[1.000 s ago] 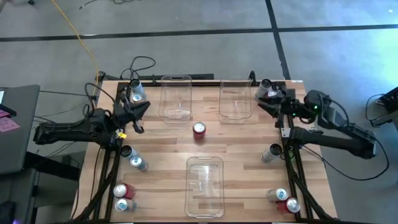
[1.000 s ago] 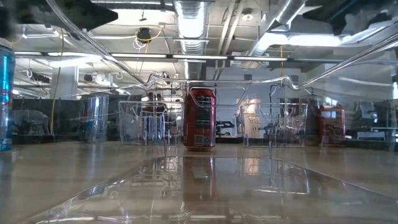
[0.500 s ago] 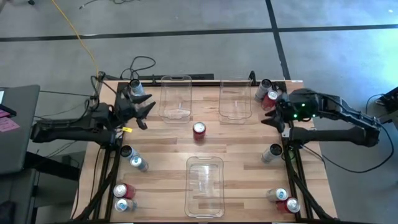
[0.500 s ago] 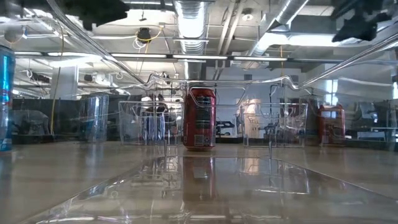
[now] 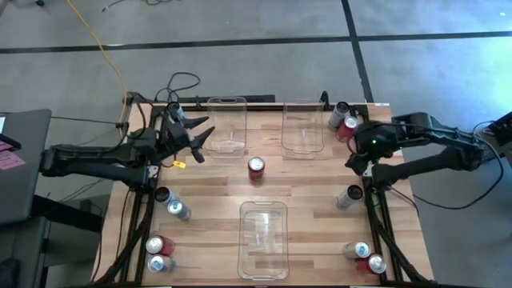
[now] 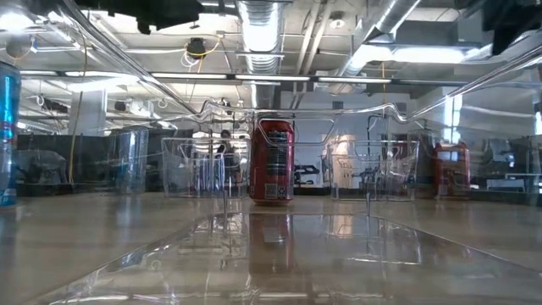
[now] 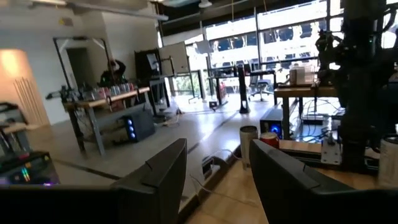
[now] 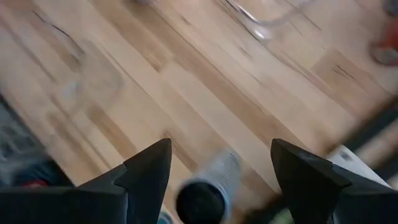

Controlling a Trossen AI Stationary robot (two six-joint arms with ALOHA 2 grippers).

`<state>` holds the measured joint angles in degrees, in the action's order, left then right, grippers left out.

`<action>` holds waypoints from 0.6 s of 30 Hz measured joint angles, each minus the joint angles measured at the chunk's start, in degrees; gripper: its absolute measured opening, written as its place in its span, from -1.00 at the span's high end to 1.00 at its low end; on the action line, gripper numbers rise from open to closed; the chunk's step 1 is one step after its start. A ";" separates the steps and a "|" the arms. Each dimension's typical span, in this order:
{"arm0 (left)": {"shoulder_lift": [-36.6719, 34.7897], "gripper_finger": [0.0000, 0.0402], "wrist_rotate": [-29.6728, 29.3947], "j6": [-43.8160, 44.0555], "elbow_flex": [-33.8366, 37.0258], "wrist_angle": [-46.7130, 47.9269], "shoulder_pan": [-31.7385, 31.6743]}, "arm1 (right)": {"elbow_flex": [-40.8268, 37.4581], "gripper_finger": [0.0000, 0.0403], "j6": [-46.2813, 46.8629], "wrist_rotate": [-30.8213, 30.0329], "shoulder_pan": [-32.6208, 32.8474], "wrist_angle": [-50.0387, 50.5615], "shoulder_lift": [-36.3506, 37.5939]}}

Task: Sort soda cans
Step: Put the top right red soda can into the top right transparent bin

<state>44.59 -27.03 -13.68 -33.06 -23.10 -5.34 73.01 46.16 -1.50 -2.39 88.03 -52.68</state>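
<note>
Soda cans stand upright on the wooden table. A red can [image 5: 256, 166] [image 6: 271, 161] is at mid-table. A silver can [image 5: 340, 114] and a red one [image 5: 349, 126] stand at the far right corner, and one can [image 5: 174, 110] at the far left corner. A grey can [image 5: 350, 196] [image 8: 208, 193] is at the right edge. My left gripper [image 5: 206, 132] [image 7: 217, 146] is open and raised beside the far left bin [image 5: 226, 124]. My right gripper [image 5: 354, 160] [image 8: 221, 144] is open and points down over the table, with the grey can below it.
Clear bins stand at the far right [image 5: 302, 126] and near middle [image 5: 264, 240]. Two cans [image 5: 170, 202] are at the left edge, a pair [image 5: 158, 253] at the near left corner, a pair [image 5: 366, 256] at the near right corner. Bare wood lies around the red middle can.
My left gripper has swung away from the far left corner can toward the table's right, reaching the far left bin's side. My right gripper has drawn back from the far right corner cans toward the near edge and tipped to face down. The cans have stayed in place.
</note>
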 joint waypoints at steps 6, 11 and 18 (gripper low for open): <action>1.54 0.14 0.00 -1.96 0.00 -4.05 0.00 | 2.81 -0.45 3.41 -1.34 6.26 1.37 -3.08; 1.52 0.14 0.00 -1.99 0.00 -6.39 0.00 | 3.37 -0.45 1.89 -14.88 8.17 1.73 -4.68; 1.52 0.14 -0.28 -1.75 0.00 -9.96 -0.18 | 3.39 -0.45 -11.55 -30.76 -9.33 -0.53 -8.88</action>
<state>46.11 -27.31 -15.43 -33.06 -33.06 -5.52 76.40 34.61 -32.26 -11.72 87.50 -61.57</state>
